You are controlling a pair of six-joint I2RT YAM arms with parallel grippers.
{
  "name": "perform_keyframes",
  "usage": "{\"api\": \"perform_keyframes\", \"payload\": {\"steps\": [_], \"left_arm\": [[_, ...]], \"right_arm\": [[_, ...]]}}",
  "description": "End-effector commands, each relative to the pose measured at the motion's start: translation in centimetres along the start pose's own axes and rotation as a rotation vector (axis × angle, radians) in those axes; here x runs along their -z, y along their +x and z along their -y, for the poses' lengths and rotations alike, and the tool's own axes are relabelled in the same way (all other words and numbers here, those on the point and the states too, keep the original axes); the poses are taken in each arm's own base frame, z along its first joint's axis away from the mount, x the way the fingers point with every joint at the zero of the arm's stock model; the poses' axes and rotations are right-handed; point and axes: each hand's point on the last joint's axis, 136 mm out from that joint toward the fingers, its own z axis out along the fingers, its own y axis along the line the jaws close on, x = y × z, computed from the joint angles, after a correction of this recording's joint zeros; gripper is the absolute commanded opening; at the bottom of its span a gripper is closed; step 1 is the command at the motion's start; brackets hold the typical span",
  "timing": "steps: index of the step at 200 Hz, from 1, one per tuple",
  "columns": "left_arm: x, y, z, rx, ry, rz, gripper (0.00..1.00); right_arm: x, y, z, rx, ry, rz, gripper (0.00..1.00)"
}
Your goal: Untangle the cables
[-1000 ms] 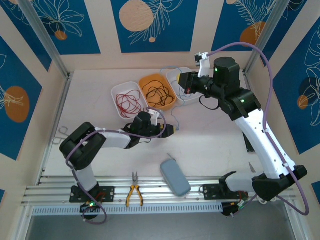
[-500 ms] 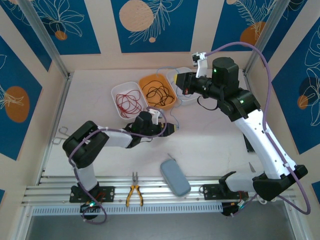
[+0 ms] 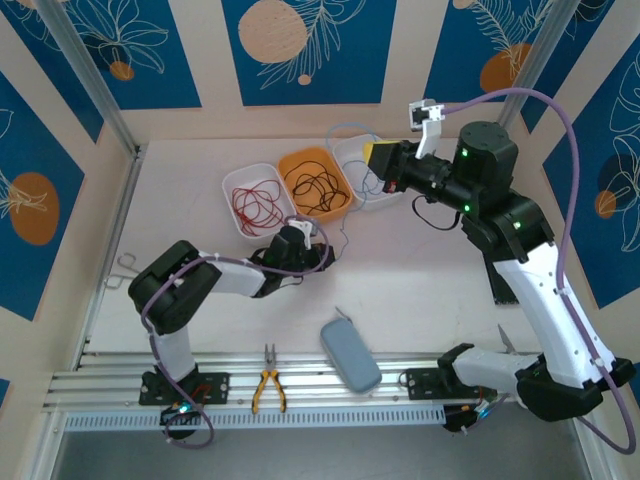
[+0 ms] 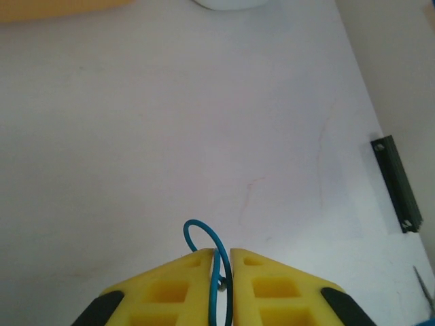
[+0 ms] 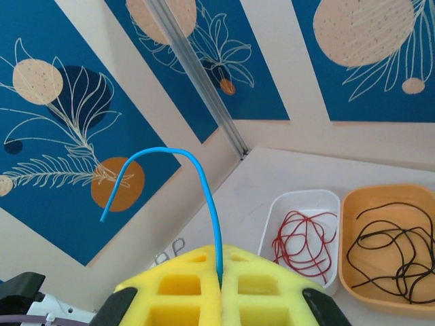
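Blue cable (image 4: 216, 268) sits clamped in left gripper (image 4: 221, 252) and, seemingly, right gripper (image 5: 219, 261).

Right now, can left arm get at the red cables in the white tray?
Probably yes: the red cables lie in the white tray just beyond the left gripper, nothing between. But it's shut on the blue cable.

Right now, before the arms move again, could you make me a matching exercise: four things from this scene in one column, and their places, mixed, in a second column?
Things:
1. red cable
2. black cable
3. blue cable
4. pliers

Places:
A. in the orange tray
B. on the rail at the near edge
C. pinched in the right pincer
D. in the left white tray

Pairs: 1-D, 2-A, 3-C, 4-B
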Motion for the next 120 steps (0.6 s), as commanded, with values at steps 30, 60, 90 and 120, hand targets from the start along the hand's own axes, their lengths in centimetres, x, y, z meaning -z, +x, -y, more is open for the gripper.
{"api": "perform_keyframes", "payload": {"steps": [30,60,90,120], "left_arm": [[2.2,-1.7,-2.6,-0.009,-0.127,0.081,0.12],[3.2,-2.4,-4.2,0.03,-0.15,0.109,0.11],[4.4,-3.6,-3.7,0.06,-0.02,0.152,0.05],[5.9,-4.7,0.1,-0.047,0.191,0.16,0.01]], "right_arm": [[1.7,-0.4,0.9,0.027,0.063,0.047,0.0],[3.2,-0.6,1.7,0.043,0.12,0.075,0.0],[5.1,-0.6,3.8,0.066,0.243,0.107,0.0],[5.5,1.3,7.5,0.051,0.385,0.064,0.0]]}}
